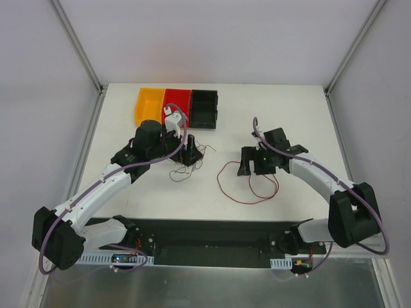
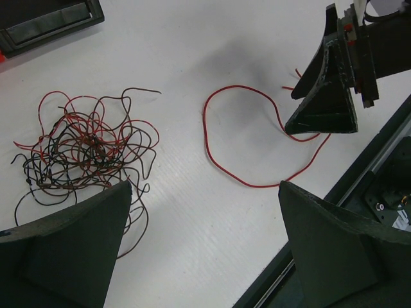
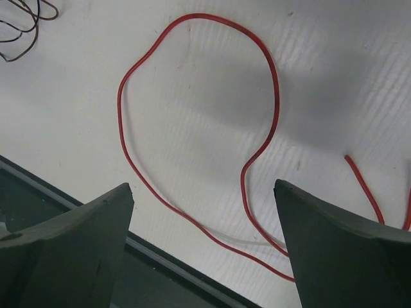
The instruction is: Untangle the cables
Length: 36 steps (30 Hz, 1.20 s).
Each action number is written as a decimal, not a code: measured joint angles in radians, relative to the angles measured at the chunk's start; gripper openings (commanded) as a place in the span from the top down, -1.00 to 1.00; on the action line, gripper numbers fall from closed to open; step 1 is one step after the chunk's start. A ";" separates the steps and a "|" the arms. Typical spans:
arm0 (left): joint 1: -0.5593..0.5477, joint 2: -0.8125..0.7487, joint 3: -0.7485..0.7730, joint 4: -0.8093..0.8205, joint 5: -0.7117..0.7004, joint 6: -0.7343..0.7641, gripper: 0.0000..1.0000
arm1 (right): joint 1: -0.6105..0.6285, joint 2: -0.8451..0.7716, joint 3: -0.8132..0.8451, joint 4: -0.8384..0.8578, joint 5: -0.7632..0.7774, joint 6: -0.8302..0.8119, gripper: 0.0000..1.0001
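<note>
Your tangle of cables (image 2: 83, 147), red, brown and black, lies on the tabletop (image 1: 289, 109) left of centre. One red cable (image 3: 277, 96) lies apart from it as an open loop. The left end effector (image 2: 204, 187) hangs at the tangle's edge, fingers spread and empty. The right end effector (image 3: 202, 185) points down over the loop with its arm bent inward, fingers likewise apart and holding nothing.

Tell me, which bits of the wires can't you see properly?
- Left wrist view: the near edge of the tangle slips behind the left tool, and its strands overlap too much to count.
- Right wrist view: the ends of the red loop run behind the right tool.
- Top view: every strand is too thin to follow, and the left tool covers part of the tangle.
- Top view: the black bin is too dark to see inside.
</note>
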 measured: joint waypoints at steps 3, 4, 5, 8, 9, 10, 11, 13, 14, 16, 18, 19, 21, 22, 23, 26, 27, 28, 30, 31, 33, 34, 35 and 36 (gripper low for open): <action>0.000 0.000 0.000 0.000 0.000 0.000 -0.94 | -0.014 0.045 -0.027 0.068 -0.045 -0.006 -0.96; 0.000 0.000 0.000 0.000 -0.001 0.000 -0.94 | -0.018 0.058 -0.041 0.089 -0.055 -0.006 -0.97; 0.000 0.000 0.000 0.000 0.000 0.000 -0.94 | -0.020 0.069 -0.063 0.118 -0.068 -0.006 -0.98; 0.000 0.000 0.000 0.000 0.000 0.000 -0.94 | -0.021 0.089 -0.126 0.178 -0.102 -0.005 -0.99; 0.000 0.000 0.000 0.000 0.000 0.000 -0.94 | -0.020 0.089 -0.143 0.198 -0.124 -0.001 -0.93; 0.000 0.000 0.000 0.000 0.000 0.000 -0.94 | -0.018 0.086 -0.152 0.227 -0.134 -0.001 -0.93; 0.000 0.000 0.000 0.000 0.000 -0.001 -0.94 | -0.014 0.086 -0.162 0.257 -0.150 0.000 -0.93; 0.000 0.000 0.000 0.000 0.001 -0.003 -0.94 | 0.001 0.086 -0.179 0.304 -0.163 0.004 -0.93; 0.000 0.000 0.000 0.000 0.001 -0.004 -0.94 | 0.013 0.086 -0.183 0.321 -0.166 0.011 -0.93; 0.000 0.000 0.000 0.000 0.001 -0.004 -0.94 | 0.059 0.086 -0.191 0.352 -0.153 0.024 -0.93; 0.000 0.002 0.000 0.000 0.002 -0.004 -0.94 | 0.129 0.086 -0.191 0.369 -0.104 0.038 -0.93; 0.000 0.002 0.000 0.000 0.001 -0.004 -0.94 | 0.163 0.084 -0.190 0.373 -0.076 0.044 -0.93; 0.000 0.004 0.000 0.000 0.001 -0.004 -0.94 | 0.228 0.079 -0.187 0.369 -0.002 0.054 -0.93; 0.000 0.005 0.000 0.000 0.001 -0.004 -0.94 | 0.257 0.076 -0.185 0.364 0.039 0.056 -0.93; 0.000 0.006 0.000 0.000 0.001 -0.004 -0.94 | 0.276 0.076 -0.183 0.360 0.066 0.059 -0.93; 0.000 0.009 0.000 0.000 0.001 -0.004 -0.95 | 0.325 0.076 -0.171 0.329 0.160 0.063 -0.93; 0.000 0.012 0.001 -0.001 0.001 -0.004 -0.93 | 0.338 0.076 -0.165 0.311 0.191 0.063 -0.93; 0.000 0.015 0.002 0.000 0.002 -0.004 -0.92 | 0.348 0.077 -0.161 0.296 0.220 0.065 -0.96; 0.000 0.028 0.007 -0.001 0.003 -0.005 -0.84 | 0.362 0.080 -0.153 0.273 0.269 0.072 -0.91; 0.000 0.037 0.010 -0.001 0.006 -0.008 -0.77 | 0.364 0.082 -0.151 0.267 0.287 0.079 -0.87; -0.002 0.062 0.015 -0.001 0.022 -0.021 -0.66 | 0.364 0.082 -0.151 0.266 0.307 0.095 -0.82; -0.006 0.074 0.017 -0.002 0.028 -0.025 -0.57 | 0.364 0.082 -0.151 0.267 0.311 0.103 -0.80; -0.012 0.090 0.019 -0.002 0.036 -0.030 -0.51 | 0.364 0.082 -0.154 0.274 0.316 0.114 -0.80; -0.021 0.109 0.023 -0.002 0.048 -0.034 -0.40 | 0.364 0.081 -0.158 0.282 0.320 0.123 -0.80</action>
